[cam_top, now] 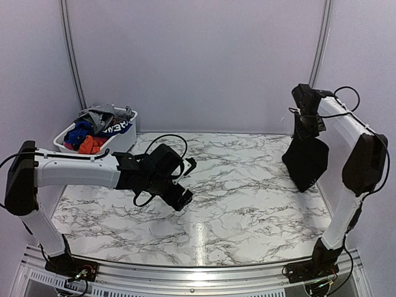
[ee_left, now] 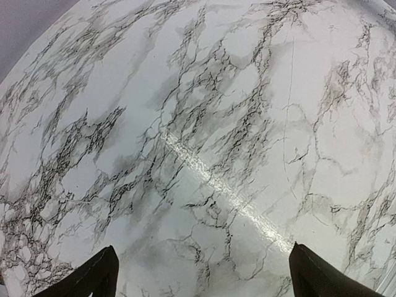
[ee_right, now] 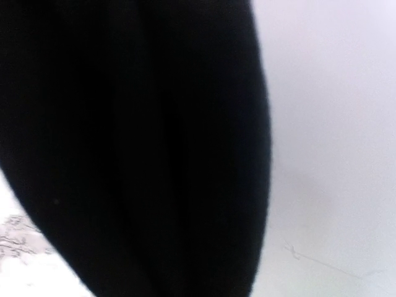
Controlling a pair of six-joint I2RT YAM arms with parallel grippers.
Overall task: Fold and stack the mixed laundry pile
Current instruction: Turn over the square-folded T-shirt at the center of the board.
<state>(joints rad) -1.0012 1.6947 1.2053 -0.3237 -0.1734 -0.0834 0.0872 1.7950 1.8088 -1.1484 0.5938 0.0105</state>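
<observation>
While right jaws pinch the black garment (cam_top: 306, 159) hanging at three o'clock, left jaws gape empty; next, probably: spread flat for folding.

High rear overview, two close wrist views, tabletop (cam_top: 247, 204) common.

Matt black cloth garment (cam_top: 306, 159), soft and draped, against my glossy marble-patterned tabletop (cam_top: 247, 204), which mirrors a bright streak of light. My left arm (cam_top: 74, 170) wears smooth white plastic; the basket (cam_top: 125, 141) is white plastic too, its laundry pile (cam_top: 93, 131) crumpled fabric.
</observation>
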